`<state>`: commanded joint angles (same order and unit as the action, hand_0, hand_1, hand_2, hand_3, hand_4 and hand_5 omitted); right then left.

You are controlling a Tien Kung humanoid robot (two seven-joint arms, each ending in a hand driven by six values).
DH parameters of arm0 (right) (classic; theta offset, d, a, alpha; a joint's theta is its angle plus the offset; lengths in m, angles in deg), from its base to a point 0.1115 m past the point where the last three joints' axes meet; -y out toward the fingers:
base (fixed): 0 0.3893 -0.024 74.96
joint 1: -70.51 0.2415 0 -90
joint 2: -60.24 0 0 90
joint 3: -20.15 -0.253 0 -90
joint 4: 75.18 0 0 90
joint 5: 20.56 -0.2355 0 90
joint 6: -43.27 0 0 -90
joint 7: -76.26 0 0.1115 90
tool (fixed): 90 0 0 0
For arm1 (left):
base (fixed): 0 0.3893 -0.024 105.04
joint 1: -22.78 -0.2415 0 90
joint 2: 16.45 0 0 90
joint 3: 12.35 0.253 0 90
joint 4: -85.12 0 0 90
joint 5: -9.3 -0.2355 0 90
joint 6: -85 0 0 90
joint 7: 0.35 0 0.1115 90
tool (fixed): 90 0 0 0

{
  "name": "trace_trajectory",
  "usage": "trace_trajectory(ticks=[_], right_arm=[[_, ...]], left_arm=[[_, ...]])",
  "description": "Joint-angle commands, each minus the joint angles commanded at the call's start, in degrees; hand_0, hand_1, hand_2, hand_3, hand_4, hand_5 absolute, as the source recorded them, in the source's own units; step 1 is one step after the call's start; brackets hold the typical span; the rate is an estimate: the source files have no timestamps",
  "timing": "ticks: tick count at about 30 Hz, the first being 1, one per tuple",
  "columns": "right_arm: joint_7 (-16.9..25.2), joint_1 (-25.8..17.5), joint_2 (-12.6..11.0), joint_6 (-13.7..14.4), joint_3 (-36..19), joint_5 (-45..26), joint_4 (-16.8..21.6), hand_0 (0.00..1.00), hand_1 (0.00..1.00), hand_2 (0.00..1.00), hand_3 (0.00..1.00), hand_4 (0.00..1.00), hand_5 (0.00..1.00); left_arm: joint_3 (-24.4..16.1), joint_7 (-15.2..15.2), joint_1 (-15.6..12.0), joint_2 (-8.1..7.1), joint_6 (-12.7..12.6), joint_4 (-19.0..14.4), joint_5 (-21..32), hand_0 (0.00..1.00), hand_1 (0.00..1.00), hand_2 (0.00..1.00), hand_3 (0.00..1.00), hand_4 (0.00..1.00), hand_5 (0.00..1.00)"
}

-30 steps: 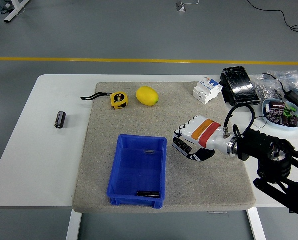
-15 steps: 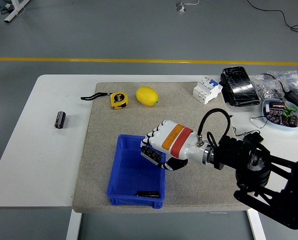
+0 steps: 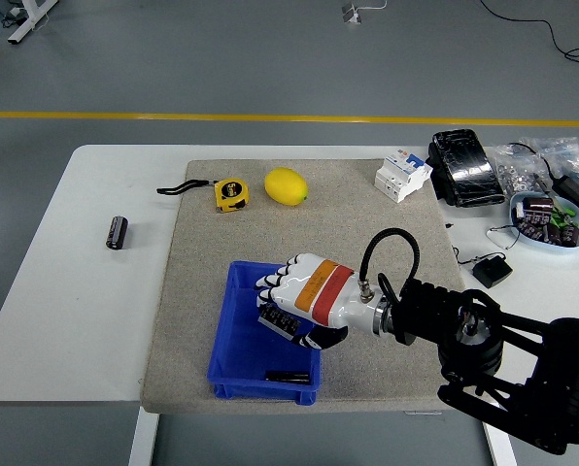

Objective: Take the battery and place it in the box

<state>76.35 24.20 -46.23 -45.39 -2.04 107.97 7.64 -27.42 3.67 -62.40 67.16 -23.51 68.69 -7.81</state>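
Note:
My right hand [image 3: 288, 313] hangs over the blue box [image 3: 233, 342], above its right half, fingers curled down around a dark battery [image 3: 276, 323] pinched against the thumb. Another black battery [image 3: 288, 376] lies on the box floor near the front wall. A third black battery [image 3: 119, 232] lies on the bare white table at the far left, well away from the hand. The left arm does not show in the picture.
A yellow tape measure [image 3: 231, 193] and a lemon [image 3: 286, 186] lie at the back of the grey mat [image 3: 367, 223]. A white breaker [image 3: 402, 175], a black pack [image 3: 464, 167], bagged parts and a dish of components [image 3: 547, 221] crowd the back right.
My right hand has travelled left from the mat's right side to above the blue box, rising slightly, with its fingers staying curled.

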Motion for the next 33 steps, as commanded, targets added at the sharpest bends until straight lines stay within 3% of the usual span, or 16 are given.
trace_trajectory(ticks=[1,14,20,24,25,30,31,33], right_arm=[[0.04,-0.07,-0.03,0.09,-0.14,-0.1,-0.09,0.656,0.73,0.935,0.844,0.899,0.242],[0.16,-1.56,-0.38,0.79,-2.87,-0.36,-0.52,0.676,0.738,0.944,0.889,0.927,0.265],[0.82,-2.83,-1.1,2.29,-8.81,-2.37,-0.43,0.675,0.737,0.942,0.889,0.935,0.266],[1.51,-3.74,-1.63,4.96,-15.08,-8.37,-2.19,0.675,0.737,0.942,0.889,0.935,0.266],[1.95,-4.05,-1.84,6.07,-16.92,-10.76,-3.05,0.703,0.75,0.933,0.885,0.998,0.413],[6.39,-6.19,-3.0,10.15,-23.18,-22.68,-6.49,0.703,0.75,0.933,0.885,0.998,0.413],[8.0,-7.04,-3.4,10.55,-24.44,-25.29,-7.16,0.769,0.79,0.923,0.89,0.998,0.599],[9.99,-8.52,-4.13,10.99,-26.2,-30.13,-7.67,0.769,0.79,0.923,0.89,0.998,0.599]], left_arm=[[-0.05,0.04,0.0,0.0,0.01,0.0,-0.09,0.711,0.721,0.749,0.683,0.704,0.702],[-0.72,0.41,-0.23,0.1,0.0,0.07,-0.85,0.711,0.719,0.75,0.686,0.706,0.701],[-0.9,0.48,-0.21,0.21,-0.04,0.12,-0.9,0.711,0.719,0.748,0.686,0.706,0.703],[-0.92,0.51,-0.26,0.19,-0.03,0.12,-0.9,0.711,0.719,0.748,0.686,0.706,0.703],[-0.87,0.51,-0.24,0.18,-0.03,0.1,-0.84,0.711,0.72,0.748,0.688,0.706,0.704],[-0.88,0.61,-0.31,0.13,-0.03,0.1,-0.92,0.711,0.72,0.748,0.688,0.706,0.704],[-0.93,0.67,-0.33,0.13,-0.02,0.1,-1.03,0.711,0.719,0.748,0.688,0.706,0.701],[-1.02,0.74,-0.34,0.16,-0.01,0.12,-1.18,0.711,0.719,0.748,0.688,0.706,0.701]])
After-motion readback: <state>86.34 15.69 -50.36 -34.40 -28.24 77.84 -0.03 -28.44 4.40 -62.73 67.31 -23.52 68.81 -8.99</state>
